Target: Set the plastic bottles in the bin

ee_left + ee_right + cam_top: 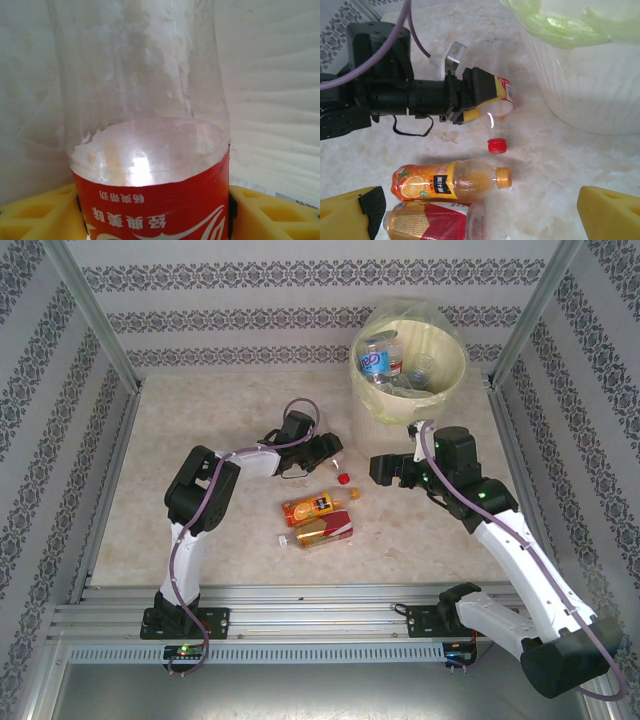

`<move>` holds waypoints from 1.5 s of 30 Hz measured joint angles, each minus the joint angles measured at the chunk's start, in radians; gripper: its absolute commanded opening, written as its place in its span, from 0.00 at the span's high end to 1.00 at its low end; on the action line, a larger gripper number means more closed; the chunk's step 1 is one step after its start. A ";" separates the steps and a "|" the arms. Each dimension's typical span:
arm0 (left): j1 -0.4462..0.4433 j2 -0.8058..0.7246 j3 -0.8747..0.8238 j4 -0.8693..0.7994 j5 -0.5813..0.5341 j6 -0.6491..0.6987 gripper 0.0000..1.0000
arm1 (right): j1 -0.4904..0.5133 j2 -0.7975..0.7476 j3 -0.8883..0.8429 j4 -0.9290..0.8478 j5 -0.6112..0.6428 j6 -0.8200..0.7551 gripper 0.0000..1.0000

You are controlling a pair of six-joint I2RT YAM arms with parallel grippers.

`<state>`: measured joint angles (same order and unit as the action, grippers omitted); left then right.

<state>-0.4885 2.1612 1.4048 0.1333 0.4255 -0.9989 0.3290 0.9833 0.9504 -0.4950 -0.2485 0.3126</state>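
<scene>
two bottles lie side by side in the middle of the counter (200, 420): an orange bottle (318, 506) and, nearer the arm bases, a red-wrapped bottle (322, 531). pale open surface runs from them left to the aluminium rails (105, 490) that fence the counter. a strip of bare counter parts them from the bin (455, 375), which stands in the far right corner, close to the rail post. the right gripper (378, 468) hovers just in front of the bin's near wall, fingers wide apart with nothing between them.

inside the bin a blue-labelled bottle (377, 360) shows. the other bottles there blur together under the liner bag (400, 315). the right wrist view cuts the red-wrapped bottle off at its lower edge. the clear bottle (150, 100) all but vanishes against the counter from above, and the left wrist view crops it at top and bottom. a red cap (497, 145) sits just past the gripper; whether it is on that bottle's neck is hard to tell.

the left gripper (482, 100), low over the counter just beyond the orange bottle, is clamped on the clear bottle, pads (231, 210) against its red label on both sides.
</scene>
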 measured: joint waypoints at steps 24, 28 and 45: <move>0.089 -0.465 -0.077 -0.164 0.283 0.488 0.44 | -0.013 0.115 0.104 0.127 -0.206 0.232 0.07; 0.083 -0.539 -0.085 -0.260 0.310 0.610 0.44 | -0.013 0.163 0.167 0.169 -0.246 0.244 0.07; -0.037 -0.691 -0.180 -0.343 0.330 0.847 0.45 | 0.003 0.345 0.346 0.253 -0.323 0.269 0.07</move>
<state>-0.5251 1.4704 1.2251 -0.2100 0.7551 -0.1516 0.3317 1.3285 1.2964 -0.2424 -0.5720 0.5816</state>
